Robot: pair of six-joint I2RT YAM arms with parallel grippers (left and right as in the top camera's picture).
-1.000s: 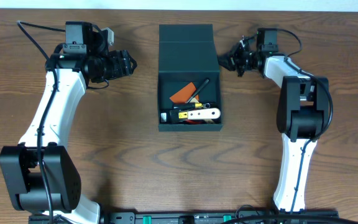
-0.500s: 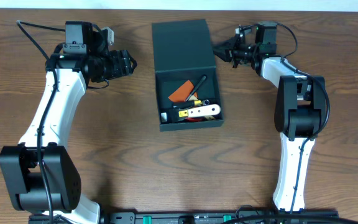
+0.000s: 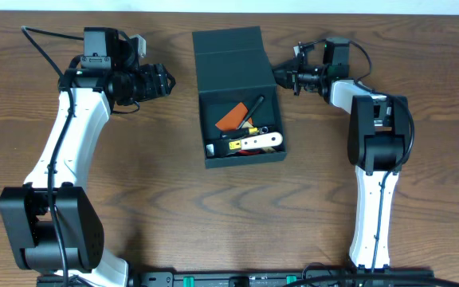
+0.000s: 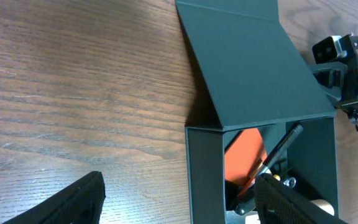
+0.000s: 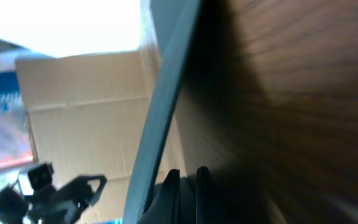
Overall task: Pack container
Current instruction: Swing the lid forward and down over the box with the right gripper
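Observation:
The dark container (image 3: 202,119) lies open at the table's middle, its flap lid (image 3: 231,62) folded back. Inside are an orange piece (image 3: 231,118), a black pen (image 3: 255,110) and a white-handled tool (image 3: 255,143). My right gripper (image 3: 281,77) is shut, its tips against the lid's right edge; the right wrist view shows the fingers (image 5: 171,190) close together beside the lid edge (image 5: 166,81). My left gripper (image 3: 156,81) is open and empty, left of the box. In the left wrist view its fingers (image 4: 79,199) frame the container's (image 4: 247,62) left wall.
Bare wooden table lies left and in front of the box. The right arm (image 4: 347,68) shows past the lid in the left wrist view. A cardboard box (image 5: 86,106) stands beyond the table in the right wrist view.
My right gripper has moved left to the lid's right edge. The box has shifted a little left and turned slightly. The left arm has not moved.

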